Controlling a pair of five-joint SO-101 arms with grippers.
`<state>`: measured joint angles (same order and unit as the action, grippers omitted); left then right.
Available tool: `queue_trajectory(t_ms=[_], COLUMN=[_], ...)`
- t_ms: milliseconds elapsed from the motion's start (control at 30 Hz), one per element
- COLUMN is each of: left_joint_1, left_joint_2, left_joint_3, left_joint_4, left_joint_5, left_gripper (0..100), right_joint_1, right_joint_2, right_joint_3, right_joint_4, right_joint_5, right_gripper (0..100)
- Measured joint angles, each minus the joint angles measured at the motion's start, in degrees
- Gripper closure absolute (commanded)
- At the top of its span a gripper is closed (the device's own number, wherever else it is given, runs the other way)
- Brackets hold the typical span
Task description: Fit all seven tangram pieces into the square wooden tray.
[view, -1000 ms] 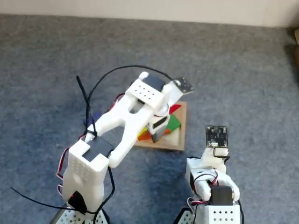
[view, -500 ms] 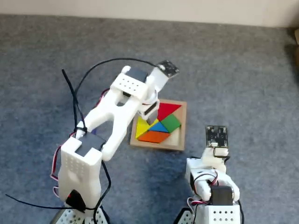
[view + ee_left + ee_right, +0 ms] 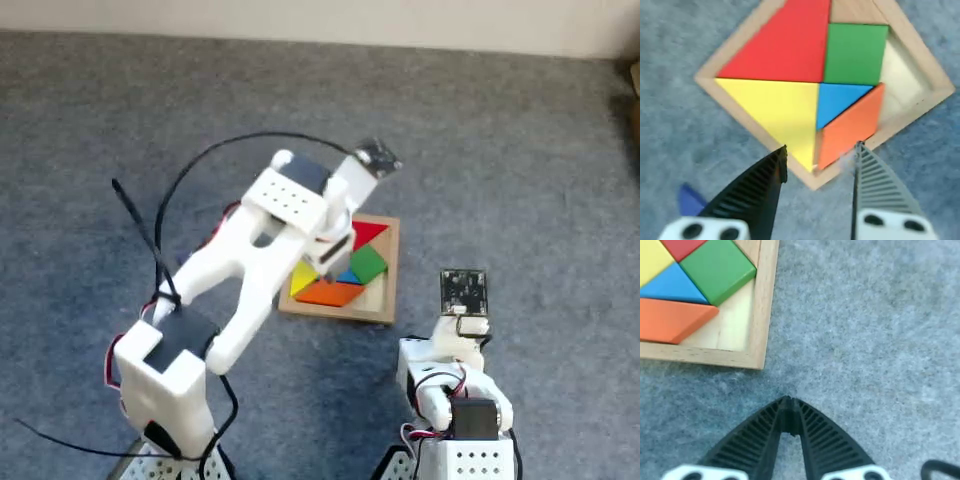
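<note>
Your left arm point(image 3: 270, 250) stretches from the near left corner of the grey carpet point(image 3: 520, 150) out over the left part of the square wooden tray point(image 3: 392, 270). Its left gripper point(image 3: 821, 149) hangs released, jaws spread with nothing between them, above the tray's corner where the yellow triangle point(image 3: 775, 110) and the orange parallelogram point(image 3: 852, 125) meet. A small loose blue piece point(image 3: 690, 199) lies on the carpet outside the tray, near one of that gripper's fingers; you cannot tell its full shape.

The tray sits flat on the carpet in the middle of the high view, between the two arms. Inside it you have five pieces: the yellow triangle, the red triangle point(image 3: 790, 45) edge to edge with it, the green square point(image 3: 856, 54) beside the red one, the small blue triangle point(image 3: 837, 100) touching the green square, and the orange parallelogram against the blue triangle. A strip of bare wood point(image 3: 900, 70) shows next to the green square and the parallelogram.

Your right arm point(image 3: 455, 400) is folded at the near right. Its right gripper point(image 3: 789, 405) is clenched, tips touching and holding nothing, over bare carpet just off the tray's rim point(image 3: 769, 290)
</note>
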<state>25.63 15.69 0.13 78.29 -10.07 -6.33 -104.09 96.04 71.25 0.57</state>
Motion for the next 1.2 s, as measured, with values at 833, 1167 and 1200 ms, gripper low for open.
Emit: queue_trajectory(t_ms=[833,1167,1200], left_joint_1=[-16.2,-17.8,-18.6], left_joint_2=[-13.6,-40.7,-42.6], left_joint_3=[18.7,26.8,28.3], left_joint_4=[-7.8,-0.3,0.0], left_joint_5=[-2.5,-2.4,-1.8], left_gripper=[79,79,79], right_joint_1=[0.0,0.0,0.0], right_joint_2=[0.0,0.0,0.0], right_joint_3=[0.0,0.0,0.0], right_joint_4=[0.0,0.0,0.0], right_joint_5=[0.0,0.0,0.0], right_gripper=[99.4,99.4,99.4])
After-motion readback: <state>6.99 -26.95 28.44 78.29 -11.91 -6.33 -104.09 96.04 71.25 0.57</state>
